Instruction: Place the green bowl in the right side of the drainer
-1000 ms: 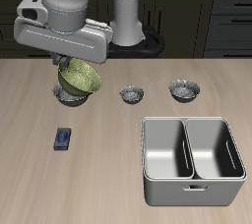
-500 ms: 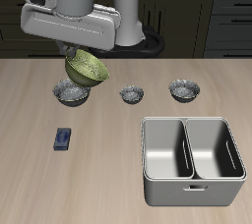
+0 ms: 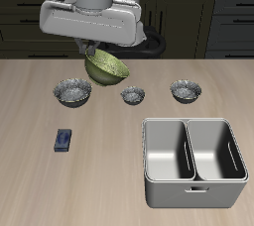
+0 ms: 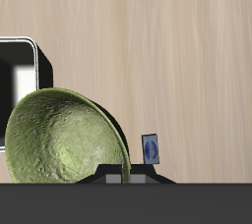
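The green bowl (image 3: 106,67) is yellow-green with a textured surface. It hangs tilted under my gripper (image 3: 92,52), well above the table, between the largest grey bowl and the small grey bowl. My gripper is shut on the bowl's rim. In the wrist view the green bowl (image 4: 65,138) fills much of the picture and my fingers are mostly hidden. The drainer (image 3: 193,161) is a light-grey bin with two deep compartments near the table's front edge. A corner of the drainer (image 4: 18,66) shows in the wrist view.
Three grey metallic bowls stand in a row across the table: a large one (image 3: 72,91), a small one (image 3: 132,95) and a middle-sized one (image 3: 185,91). A small blue box (image 3: 63,140) lies nearer the front edge; it also shows in the wrist view (image 4: 151,149).
My gripper has risen and carried the green bowl from above the large grey bowl sideways toward the small grey bowl.
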Controlling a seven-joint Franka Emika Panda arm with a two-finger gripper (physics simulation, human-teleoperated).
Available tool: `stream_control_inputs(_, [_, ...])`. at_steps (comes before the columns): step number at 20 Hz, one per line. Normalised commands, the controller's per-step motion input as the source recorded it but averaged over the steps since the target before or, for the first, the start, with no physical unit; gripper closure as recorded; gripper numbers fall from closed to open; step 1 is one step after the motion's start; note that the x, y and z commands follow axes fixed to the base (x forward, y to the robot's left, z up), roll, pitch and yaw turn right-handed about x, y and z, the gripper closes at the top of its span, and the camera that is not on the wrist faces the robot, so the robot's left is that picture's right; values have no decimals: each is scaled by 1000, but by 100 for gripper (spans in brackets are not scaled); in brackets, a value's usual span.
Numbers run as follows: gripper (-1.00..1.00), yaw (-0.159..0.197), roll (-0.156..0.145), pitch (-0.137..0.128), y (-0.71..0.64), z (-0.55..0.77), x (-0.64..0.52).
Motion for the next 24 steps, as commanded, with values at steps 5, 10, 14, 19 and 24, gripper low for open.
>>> stream_control_inputs(5, [100, 5, 30, -28, 261, 165, 95])
stream_control_inputs(10, [100, 6, 28, -3, 357, 55, 129])
stream_control_inputs(14, [100, 6, 21, 11, 347, -22, 147])
stream_control_inputs(19, [100, -2, 38, 21, 438, -66, 150])
stream_control_inputs(24, [100, -4, 30, 14, 430, -76, 100])
